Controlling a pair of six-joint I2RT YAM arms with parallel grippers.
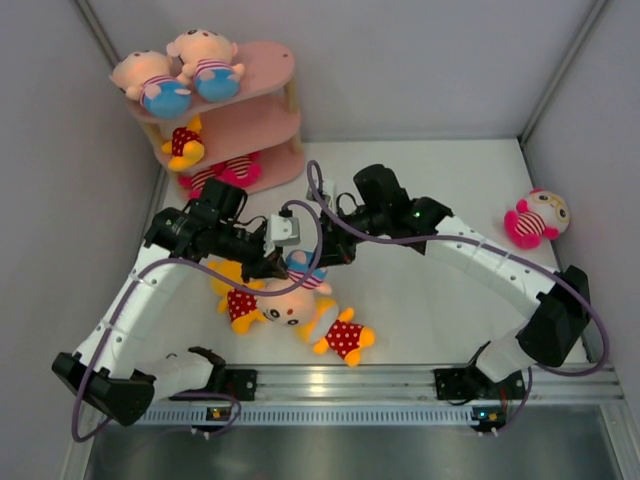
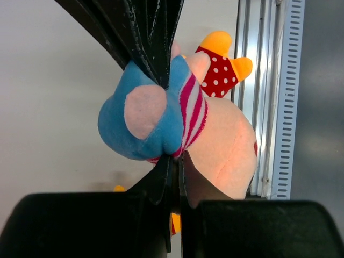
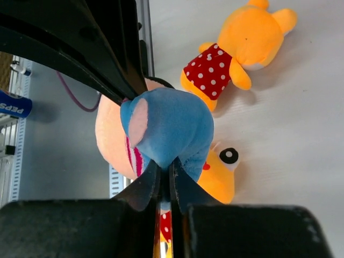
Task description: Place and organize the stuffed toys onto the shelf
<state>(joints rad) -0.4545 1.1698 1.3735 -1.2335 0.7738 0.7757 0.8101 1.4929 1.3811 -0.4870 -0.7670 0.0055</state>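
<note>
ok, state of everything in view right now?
held boy doll, pinched by its blue shorts
left gripper, shut on held boy doll
right gripper, shut on held boy doll
shelf, upright, toys on all tiers
top-tier boy dolls, lying down
table bears, lying loose
right-side pink doll, loose on table

The left arm (image 1: 128,305) and right arm (image 1: 492,262) have white tubular links between bulky black joints, each with a looping purple cable (image 1: 312,185). The left end effector (image 1: 278,268) and right end effector (image 1: 322,256) are matte black with thin tapered fingers (a small green light (image 1: 413,213) glows on the right arm's black housing).
</note>
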